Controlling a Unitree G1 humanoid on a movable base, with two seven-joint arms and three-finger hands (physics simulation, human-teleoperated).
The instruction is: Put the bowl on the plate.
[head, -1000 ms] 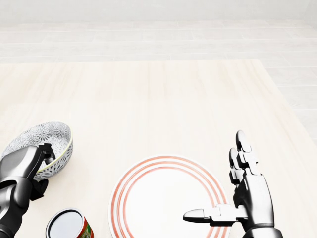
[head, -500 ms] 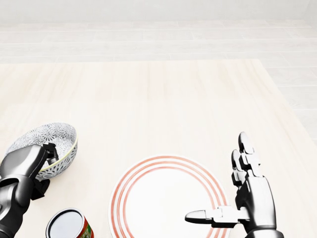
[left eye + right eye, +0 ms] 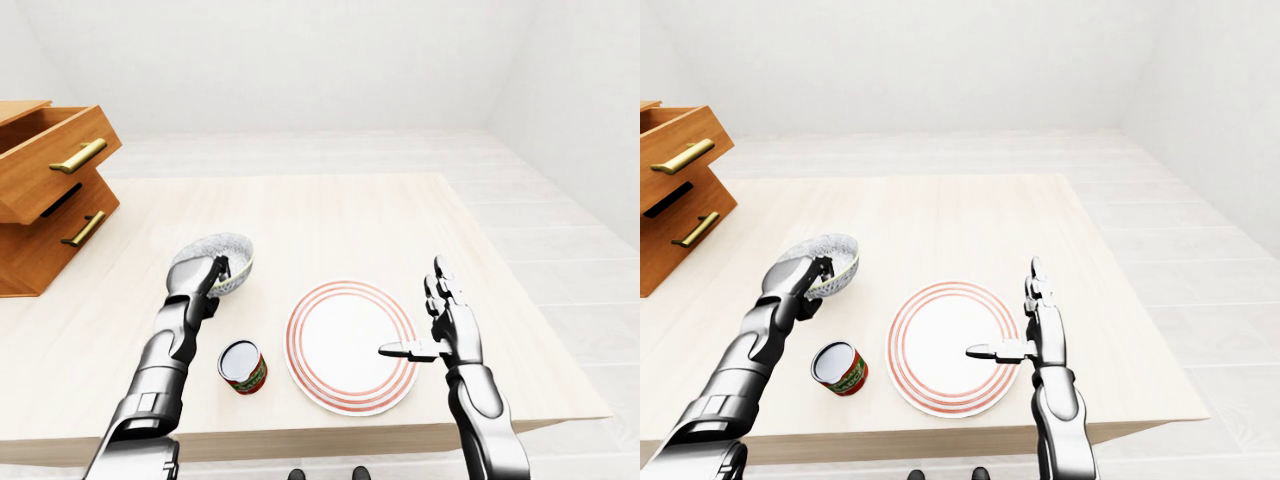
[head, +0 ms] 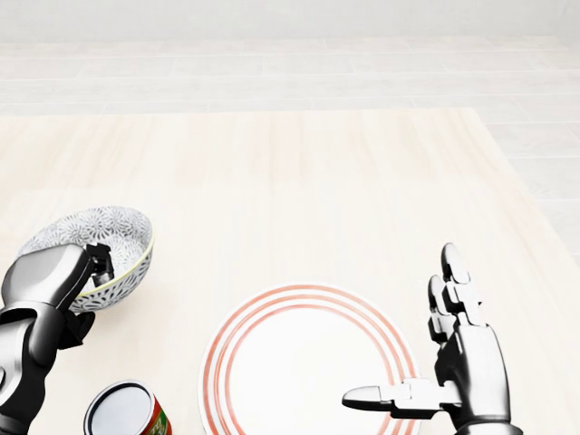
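- Left hand (image 4: 50,276) is gripping the bowl (image 4: 104,240) at its lower-left rim in the head view, with the fingers closing over the edge.
- The bowl is tilting, its patterned inside showing toward the camera. Whether its base is touching the table (image 4: 317,172) cannot be told.
- The bowl is sitting left of the plate (image 4: 299,372) and apart from it, not yet over it.
- The plate, white with red rings, is lying flat on the table at the bottom centre of the head view, with nothing on it.
- Right hand (image 4: 471,362) is hanging open: fingers are pointing straight toward the top of the view and the thumb is reaching left across the plate's right rim. It is holding nothing.
- A can (image 4: 127,410) with a red label is standing upright below the bowl, just left of the plate.
- In the left-eye view, wooden drawers (image 3: 50,190) are sitting on the table's left edge, the upper one pulled out.
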